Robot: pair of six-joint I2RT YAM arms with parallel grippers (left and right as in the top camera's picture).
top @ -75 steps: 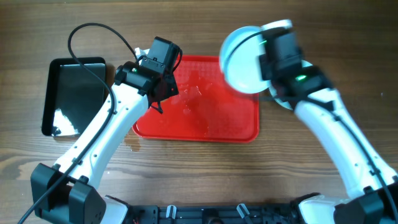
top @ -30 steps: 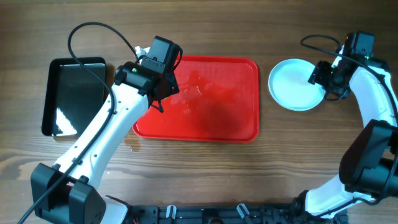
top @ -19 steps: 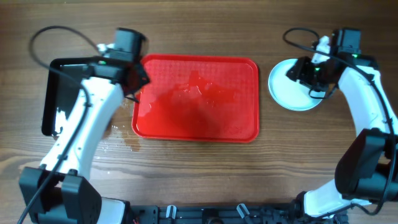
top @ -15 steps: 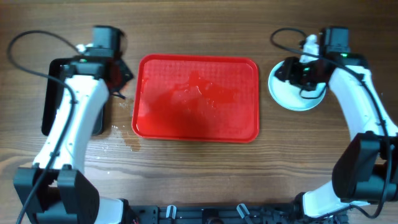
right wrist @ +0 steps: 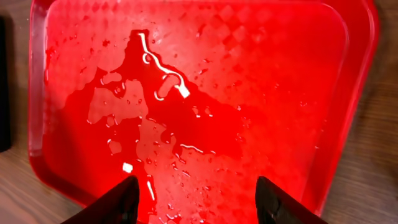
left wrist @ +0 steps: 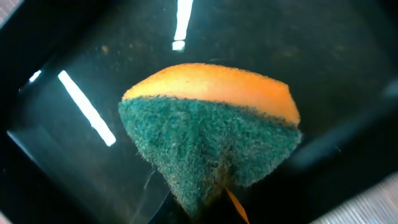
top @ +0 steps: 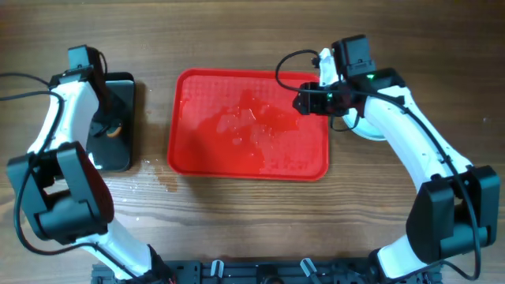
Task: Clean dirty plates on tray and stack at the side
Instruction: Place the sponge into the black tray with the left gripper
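right hand [right wrist: 199, 190] part open, empty, above wet tray [right wrist: 323, 93]. left hand [top: 102, 118] pinches sponge [left wrist: 205, 130] over black tray [left wrist: 323, 37]. plates [top: 368, 132] partly hidden by right arm.

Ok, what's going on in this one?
The left claw holds a sponge over the black tray. The right claw hangs open and empty above the wet red tray, which has no plates on it. A white plate sits beside that tray, mostly hidden under the right arm.
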